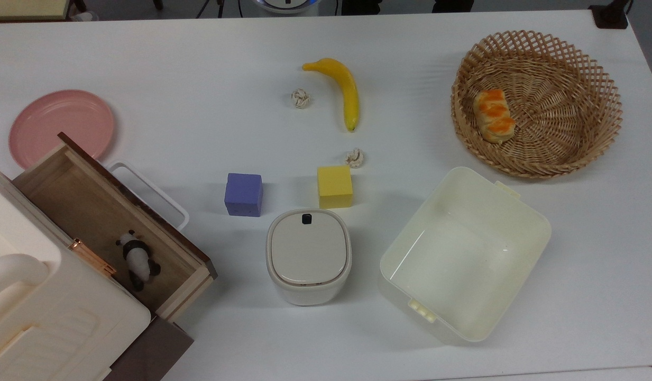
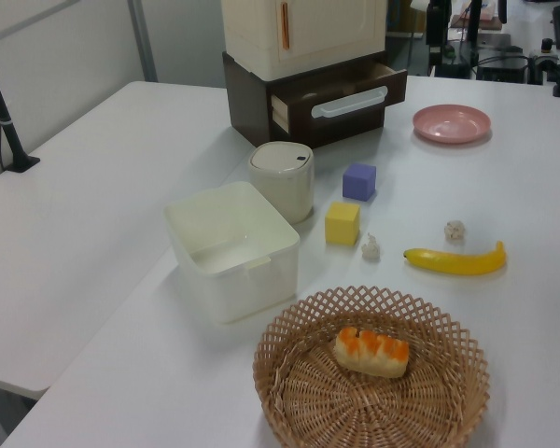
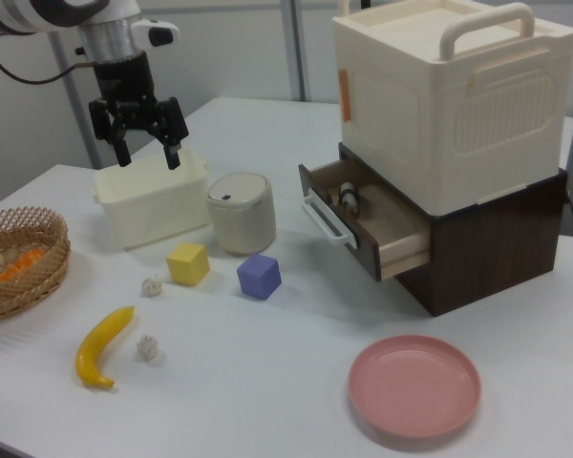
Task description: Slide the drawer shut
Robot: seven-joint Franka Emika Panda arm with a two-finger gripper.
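White table (image 3: 267, 382) | drawer (image 3: 363, 224) open | hand (image 3: 145, 151) well apart, spread

On the worktop (image 1: 199, 69) there are two foam cubes, one purple (image 1: 244, 194) and one yellow (image 1: 334, 187), two small knotted balls (image 1: 300, 98) (image 1: 355, 157), one banana (image 1: 340, 87), one pink plate (image 1: 60, 126), one wicker basket (image 1: 537, 100) with one bread piece (image 1: 494, 115), one cream tub (image 1: 463, 254), one lidded bin (image 1: 308, 256), one cabinet (image 3: 458, 124) with one open drawer (image 1: 93, 211), and one panda toy (image 1: 138, 259).
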